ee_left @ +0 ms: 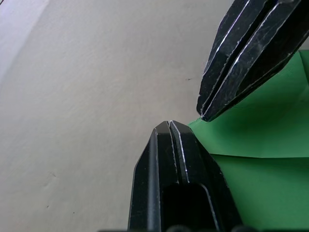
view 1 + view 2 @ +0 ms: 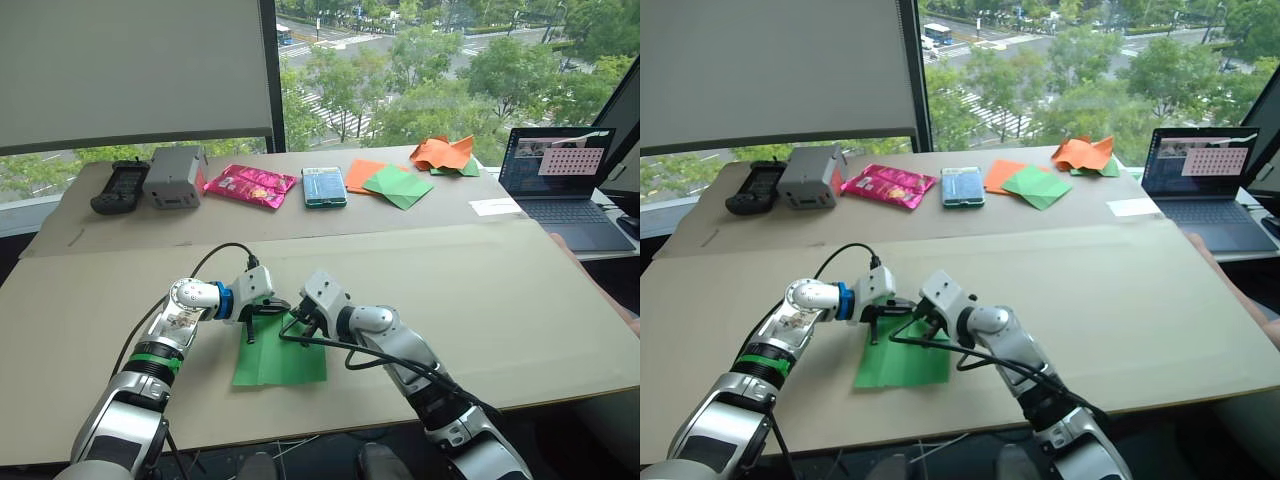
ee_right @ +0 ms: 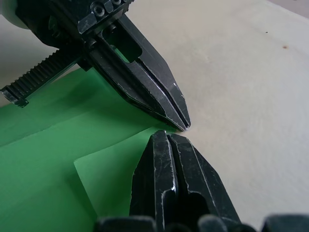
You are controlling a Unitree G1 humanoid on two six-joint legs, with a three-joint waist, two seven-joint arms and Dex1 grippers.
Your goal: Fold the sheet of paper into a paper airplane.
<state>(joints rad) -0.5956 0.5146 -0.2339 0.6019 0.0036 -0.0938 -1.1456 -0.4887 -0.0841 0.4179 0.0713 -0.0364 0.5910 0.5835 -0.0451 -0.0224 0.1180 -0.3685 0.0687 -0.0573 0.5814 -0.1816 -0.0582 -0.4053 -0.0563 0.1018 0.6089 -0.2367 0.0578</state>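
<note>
The sheet of paper (image 2: 285,360) is bright green and lies flat on the tan table near its front edge, with one flap folded over (image 3: 111,164). My left gripper (image 2: 272,310) is shut, and its tip (image 1: 169,124) rests on the bare table just beside the sheet's far corner. Facing it tip to tip, my right gripper (image 2: 292,322) is also shut, with its point (image 3: 166,134) at that same corner of the sheet. Whether it pinches the paper I cannot tell. The paper airplane is not made yet.
Along the back of the table lie a black controller (image 2: 120,186), a grey box (image 2: 175,177), a pink packet (image 2: 250,185), a teal box (image 2: 324,186), flat orange and green sheets (image 2: 398,185) and crumpled orange paper (image 2: 442,152). A laptop (image 2: 560,180) stands at the right, with a person's arm (image 2: 600,290) beside it.
</note>
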